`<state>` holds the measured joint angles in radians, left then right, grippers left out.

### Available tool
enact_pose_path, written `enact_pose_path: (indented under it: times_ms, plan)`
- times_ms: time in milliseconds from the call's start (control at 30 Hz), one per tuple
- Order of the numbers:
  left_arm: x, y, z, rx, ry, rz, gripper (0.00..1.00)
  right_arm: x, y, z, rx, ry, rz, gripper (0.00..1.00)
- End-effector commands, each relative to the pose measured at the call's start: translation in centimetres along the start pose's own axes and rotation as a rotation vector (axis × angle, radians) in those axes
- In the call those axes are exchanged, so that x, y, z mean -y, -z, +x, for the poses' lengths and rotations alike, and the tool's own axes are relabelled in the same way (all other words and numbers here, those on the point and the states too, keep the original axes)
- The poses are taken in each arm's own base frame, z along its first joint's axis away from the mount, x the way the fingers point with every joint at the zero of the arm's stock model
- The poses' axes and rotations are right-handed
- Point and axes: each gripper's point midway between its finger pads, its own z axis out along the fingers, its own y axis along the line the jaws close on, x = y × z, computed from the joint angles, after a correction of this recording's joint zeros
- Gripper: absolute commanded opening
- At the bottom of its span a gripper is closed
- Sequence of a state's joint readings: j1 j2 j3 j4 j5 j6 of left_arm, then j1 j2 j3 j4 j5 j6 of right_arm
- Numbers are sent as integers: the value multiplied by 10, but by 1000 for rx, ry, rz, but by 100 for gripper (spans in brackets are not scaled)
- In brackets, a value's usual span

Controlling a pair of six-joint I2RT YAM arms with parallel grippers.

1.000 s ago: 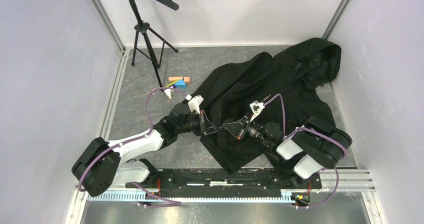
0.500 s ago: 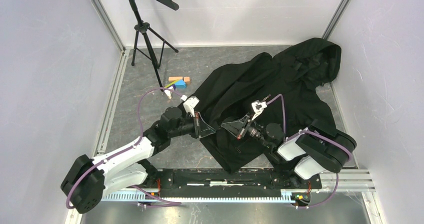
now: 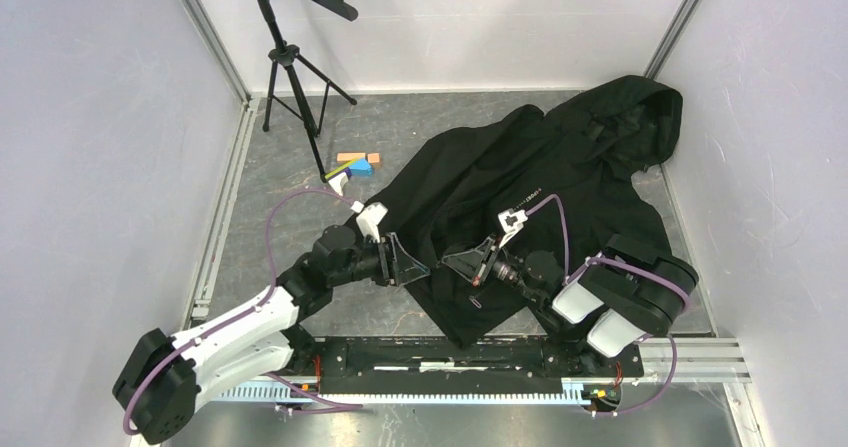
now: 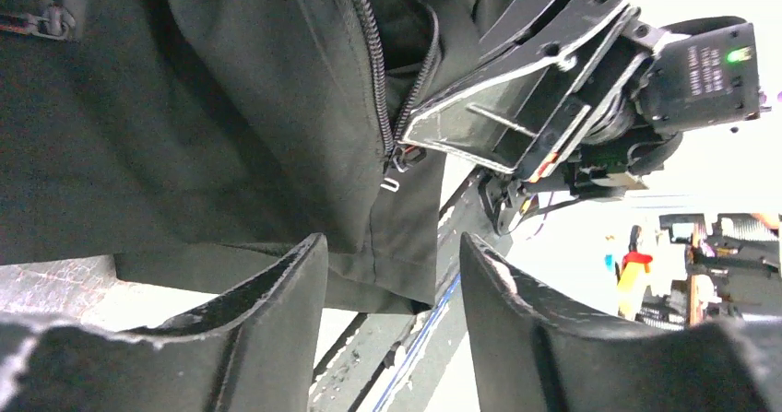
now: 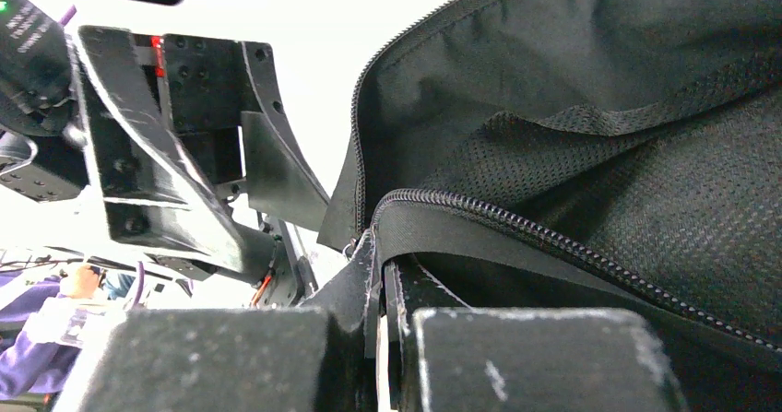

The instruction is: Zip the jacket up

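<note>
The black jacket (image 3: 540, 167) lies spread from the middle of the floor to the far right corner, hood against the wall. My left gripper (image 3: 414, 267) stands open just left of the jacket's lower front edge; in the left wrist view the left gripper (image 4: 392, 251) has only air between its jaws, with the hem (image 4: 396, 264) beyond them. The zip slider (image 4: 403, 158) sits low on the zip, beside my right gripper (image 4: 516, 89). My right gripper (image 3: 456, 260) is shut on the jacket's zip edge (image 5: 433, 223).
A black tripod stand (image 3: 290, 57) rises at the far left. Small coloured blocks (image 3: 358, 162) lie on the floor beside the jacket's left sleeve. White walls close in on three sides, and the arms' base rail (image 3: 450, 352) runs along the near edge.
My left gripper was shut at the jacket's lower edge; it has opened and drawn back to the left. The right gripper holds the same grip.
</note>
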<state>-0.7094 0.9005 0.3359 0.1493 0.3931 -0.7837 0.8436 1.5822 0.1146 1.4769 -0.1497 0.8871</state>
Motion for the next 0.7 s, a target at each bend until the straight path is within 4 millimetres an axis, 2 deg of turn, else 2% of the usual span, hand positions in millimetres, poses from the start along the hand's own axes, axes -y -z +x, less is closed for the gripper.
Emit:
enact_pose_path:
  times_ms: [0, 167, 267, 300, 400, 467, 600, 667]
  plan:
    - [12, 7, -22, 130, 27, 29, 65, -58, 6, -54, 237, 35, -233, 0]
    - [11, 6, -32, 189, 17, 24, 75, -61, 7, -56, 243, 36, -245, 0]
    - [6, -3, -32, 166, 19, 1, 76, -62, 7, -57, 248, 35, -251, 0]
    - [3, -6, -31, 156, 26, -6, 81, -62, 8, -58, 248, 34, -250, 0]
    - [5, -15, -29, 131, 26, 20, 81, -64, 7, -59, 251, 28, -255, 0]
    - [7, -19, -26, 113, 22, 44, 76, -64, 7, -59, 253, 24, -258, 0]
    - [7, -23, -20, 89, 23, 69, 55, -65, 6, -61, 257, 19, -263, 0]
    - [5, -24, -17, 79, 23, 70, 48, -66, 6, -61, 258, 19, -265, 0]
